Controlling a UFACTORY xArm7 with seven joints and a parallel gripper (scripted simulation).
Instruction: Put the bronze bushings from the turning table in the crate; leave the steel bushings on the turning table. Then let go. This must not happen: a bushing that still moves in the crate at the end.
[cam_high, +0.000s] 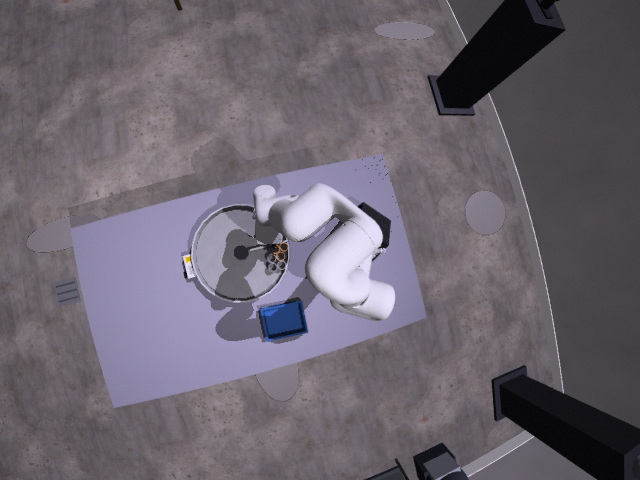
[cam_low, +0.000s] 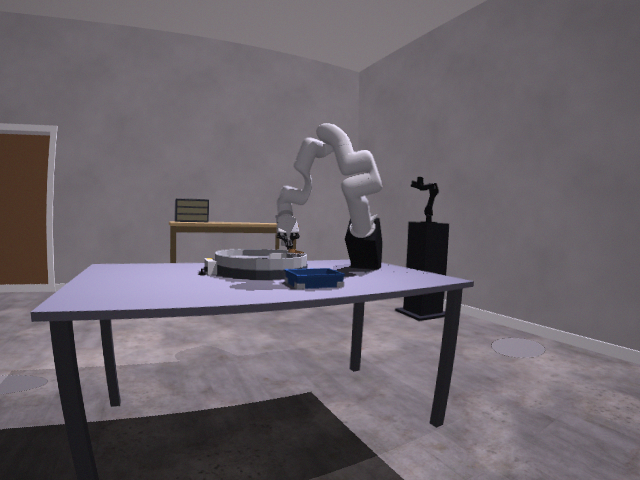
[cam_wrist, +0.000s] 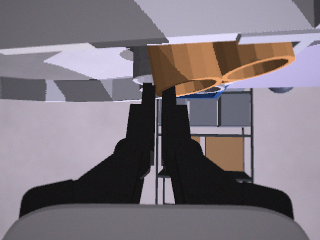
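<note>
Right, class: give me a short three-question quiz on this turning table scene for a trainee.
1. True or false: the blue crate already has a bushing in it.
2. Where over the turning table are the jaws? A: at its middle. B: at the edge nearest the arm. C: at the edge farthest from the arm.
3. In the wrist view, what colour is the bushing whose wall sits between the closed jaws?

Key: 1 false, the crate shows only its blue floor. 2 B. 3 bronze.
</note>
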